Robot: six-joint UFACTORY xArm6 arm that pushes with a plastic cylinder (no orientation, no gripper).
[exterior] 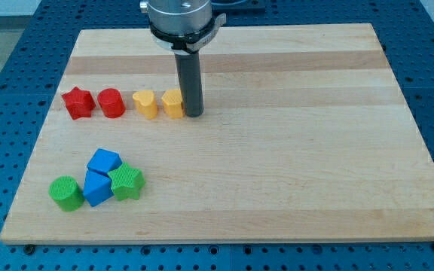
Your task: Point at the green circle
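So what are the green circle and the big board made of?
The green circle looks like matte plastic: solid colour with fine ridges down its side, perhaps 3D-printed. The board looks like pale, smooth wood, showing long grain stripes. My tip sits far from it, beside a yellow block.

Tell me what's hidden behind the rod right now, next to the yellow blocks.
My tip stands beside the right yellow block, apparently touching it. The rod covers a strip of bare board behind it, and perhaps that block's far edge; I cannot see there. The green circle is far off, at the view's bottom left.
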